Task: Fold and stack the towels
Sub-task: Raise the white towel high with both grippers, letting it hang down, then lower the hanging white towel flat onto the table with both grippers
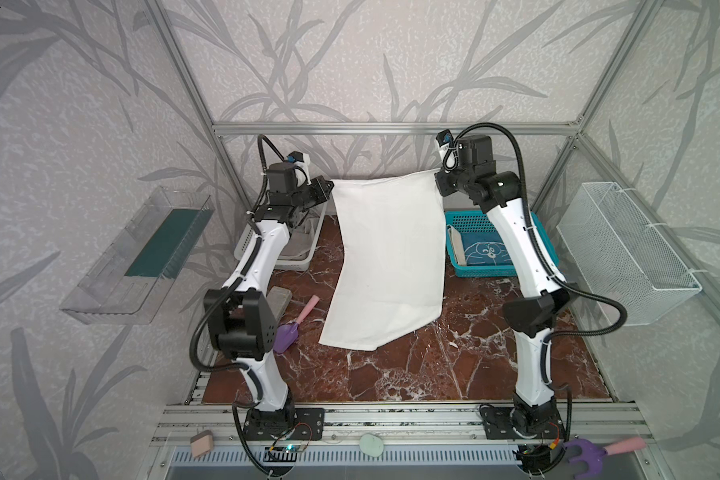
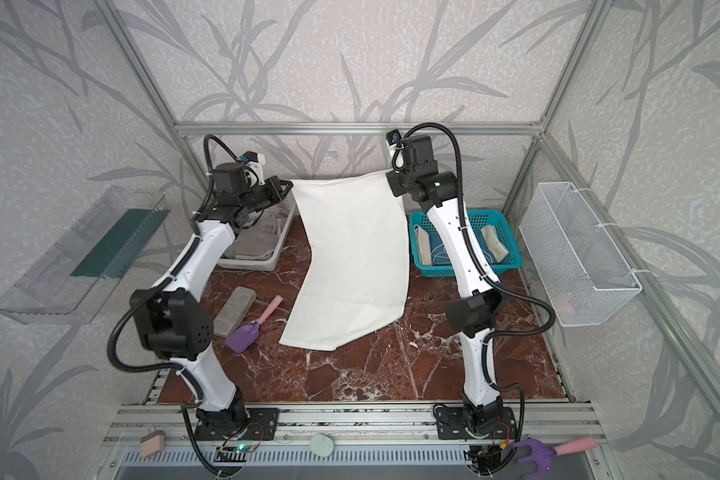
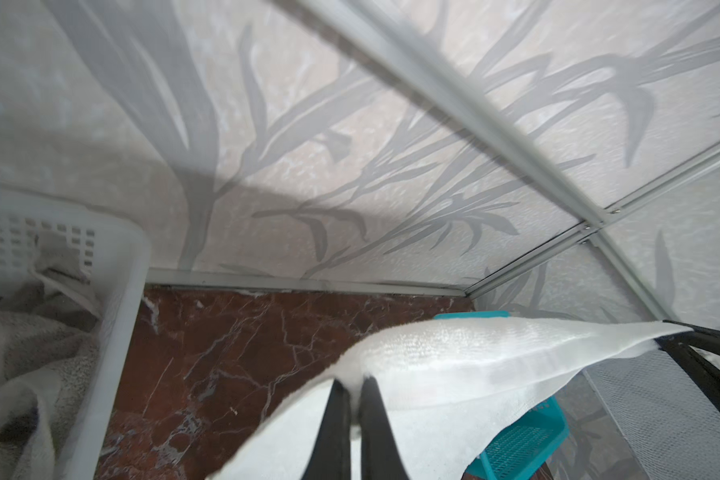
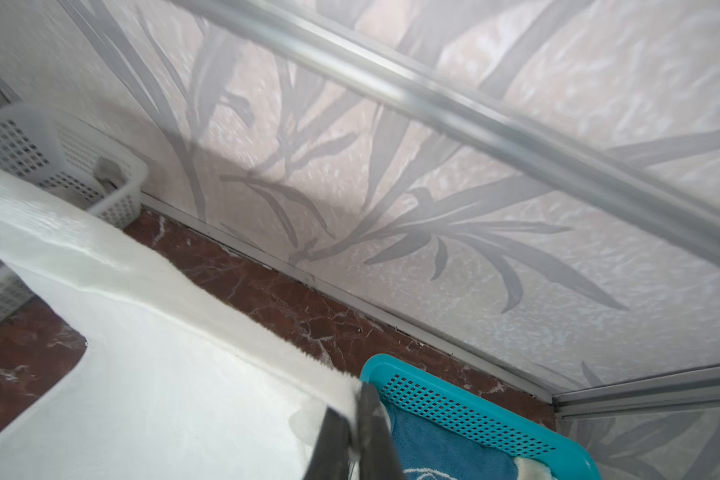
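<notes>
Pinching white towel (image 1: pixel 391 257) by corners in left gripper (image 1: pixel 331 187) and right gripper (image 1: pixel 436 171), I judge it light, limp, sagging between.

Lab cell: aluminium frame (image 1: pixel 391 126), wallpapered panels (image 1: pixel 329 62)

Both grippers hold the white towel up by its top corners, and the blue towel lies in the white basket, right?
Not quite: the blue towel lies in the teal basket, not the white basket, as both top views show. The rest holds: the left gripper and right gripper each pinch a top corner of the white towel.
</notes>
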Controlling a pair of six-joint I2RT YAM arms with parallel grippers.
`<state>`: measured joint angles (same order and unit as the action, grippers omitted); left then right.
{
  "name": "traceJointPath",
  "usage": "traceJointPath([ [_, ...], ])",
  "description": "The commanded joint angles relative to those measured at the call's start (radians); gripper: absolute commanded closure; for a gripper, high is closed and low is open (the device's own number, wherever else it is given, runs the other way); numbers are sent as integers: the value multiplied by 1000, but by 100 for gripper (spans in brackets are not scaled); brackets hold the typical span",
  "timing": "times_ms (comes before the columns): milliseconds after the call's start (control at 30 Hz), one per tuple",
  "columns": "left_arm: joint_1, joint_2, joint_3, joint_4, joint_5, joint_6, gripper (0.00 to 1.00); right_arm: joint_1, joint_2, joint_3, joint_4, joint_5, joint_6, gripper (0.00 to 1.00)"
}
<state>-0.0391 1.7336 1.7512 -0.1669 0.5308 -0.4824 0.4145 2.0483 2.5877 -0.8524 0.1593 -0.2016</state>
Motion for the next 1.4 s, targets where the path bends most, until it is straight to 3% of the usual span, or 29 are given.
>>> traceJointPath([
  [0,-15,-201,-10,-50,-11,64,100,69,-179,-30,-21,57,-33,100],
  [200,-59,-448,60,-211,-68,141,100,243,-457,-127,-3,178,-102,100],
  [400,-84,-565,215,-322,-104,174,100,458,-610,-94,41,335,-225,100],
  [533,-85,-572,316,-358,-119,175,100,523,-631,-30,58,379,-288,100],
  [800,-84,-439,458,-451,-164,211,100,529,-512,62,147,463,-461,100],
  [900,-84,-386,434,-445,-174,214,100,505,-449,60,205,504,-524,100],
  [967,-84,-353,407,-426,-177,217,100,450,-400,84,187,469,-493,100],
  [1133,-73,-261,319,-346,-193,231,100,214,-273,121,54,249,-256,100],
  [1367,-41,-41,256,-218,-155,191,100,-6,-74,67,32,-31,-49,100],
])
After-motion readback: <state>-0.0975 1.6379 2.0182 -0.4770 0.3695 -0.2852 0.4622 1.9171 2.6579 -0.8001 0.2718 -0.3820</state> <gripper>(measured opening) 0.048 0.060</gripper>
